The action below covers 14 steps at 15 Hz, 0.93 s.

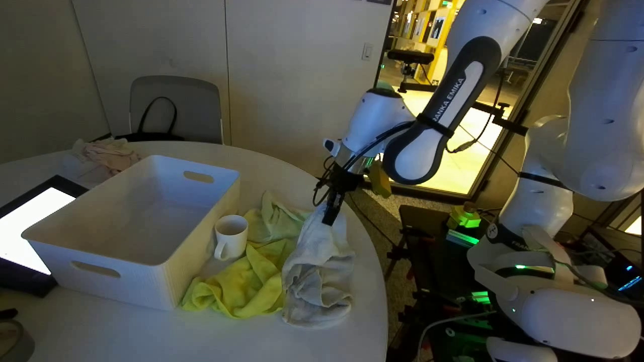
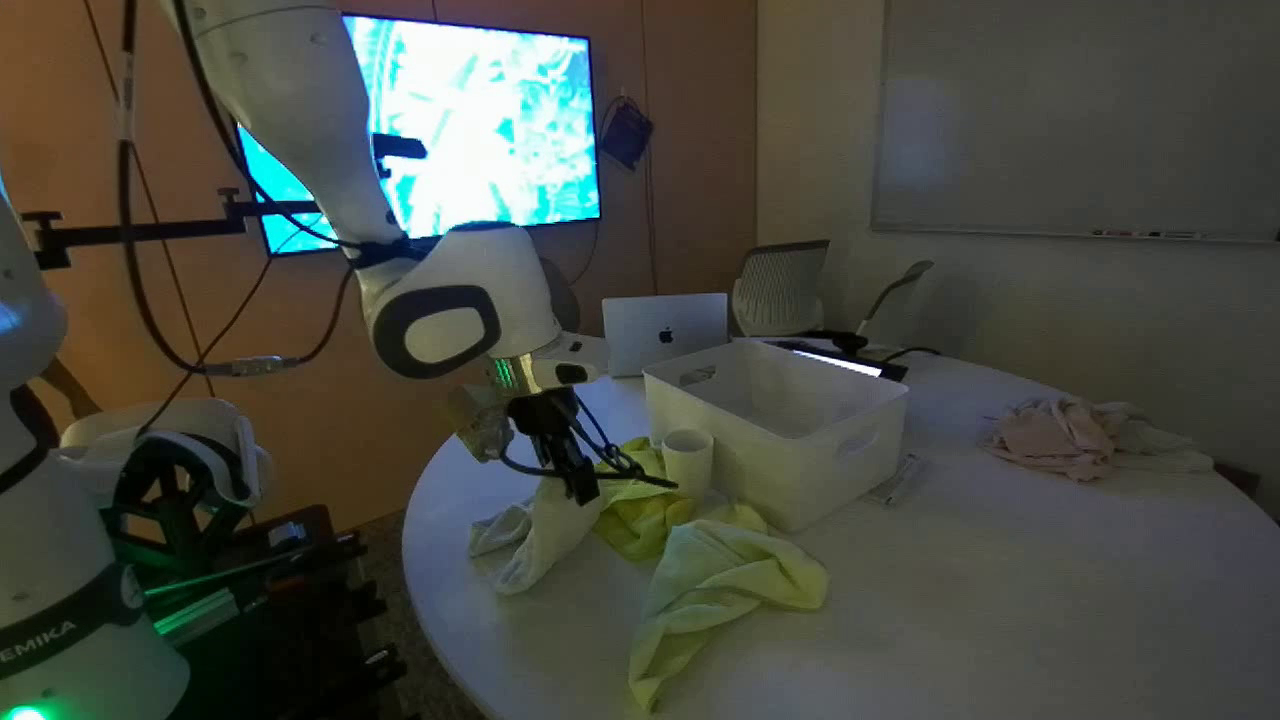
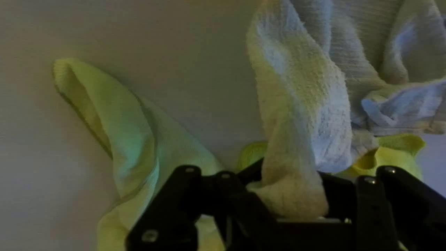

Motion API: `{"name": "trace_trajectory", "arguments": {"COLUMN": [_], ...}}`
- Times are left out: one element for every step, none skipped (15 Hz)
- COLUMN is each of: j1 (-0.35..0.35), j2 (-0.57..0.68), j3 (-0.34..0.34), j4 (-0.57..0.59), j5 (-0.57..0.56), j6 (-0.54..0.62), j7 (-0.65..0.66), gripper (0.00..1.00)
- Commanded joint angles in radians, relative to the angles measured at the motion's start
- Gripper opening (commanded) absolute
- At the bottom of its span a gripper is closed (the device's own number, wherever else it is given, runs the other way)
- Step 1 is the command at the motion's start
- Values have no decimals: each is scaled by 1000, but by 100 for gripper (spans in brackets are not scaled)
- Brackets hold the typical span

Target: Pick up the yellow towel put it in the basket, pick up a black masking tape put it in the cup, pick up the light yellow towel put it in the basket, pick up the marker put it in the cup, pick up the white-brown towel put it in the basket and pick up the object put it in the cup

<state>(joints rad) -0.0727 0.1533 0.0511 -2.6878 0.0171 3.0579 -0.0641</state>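
Near robot-side edge of round white bench (image 1: 241,343), our black end effector (image 1: 330,217) pinches crumpled white-brown cloth towel (image 1: 319,284); we should raise every fold above white rectangular plastic basket (image 1: 136,282) before crossing.

A black gripper (image 3: 292,191) clamps a fold of the white-brown towel (image 3: 324,90), the rest bunched far right, as the light yellow towel (image 3: 136,164) lies at left and the yellow towel (image 3: 395,161) peeks out, partly hidden.
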Motion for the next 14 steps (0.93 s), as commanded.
{"name": "trace_trajectory", "arguments": {"j1": [17, 24, 32, 33, 10, 4, -3, -2, -14, -11, -22, -8, -2, -2], "j2": [-177, -216, -262, -268, -295, -330, -373, -417, -424, -456, -493, -534, -555, -574], "j3": [-12, -17, -18, -23, 2, 14, 29, 41, 60, 73, 95, 95, 106, 119], "j4": [-87, -98, -107, -69, -59, -57, -71, -90, -57, -55, -65, -74, -66, -56], "j5": [23, 20, 19, 6, -21, -28, -38, -39, -52, -50, -68, -81, -83, -90], "j6": [24, 19, 2, -19, -27, -39, -46, -68, -105, -148, -178, -216, -256, -292], "j7": [28, 38, 51, 63, 98, 118, 142, 152, 181, 194, 221, 244, 259, 279], "gripper": [0, 0, 0, 0, 0, 0, 0, 0, 0, 0, 0, 0, 0, 0]}}
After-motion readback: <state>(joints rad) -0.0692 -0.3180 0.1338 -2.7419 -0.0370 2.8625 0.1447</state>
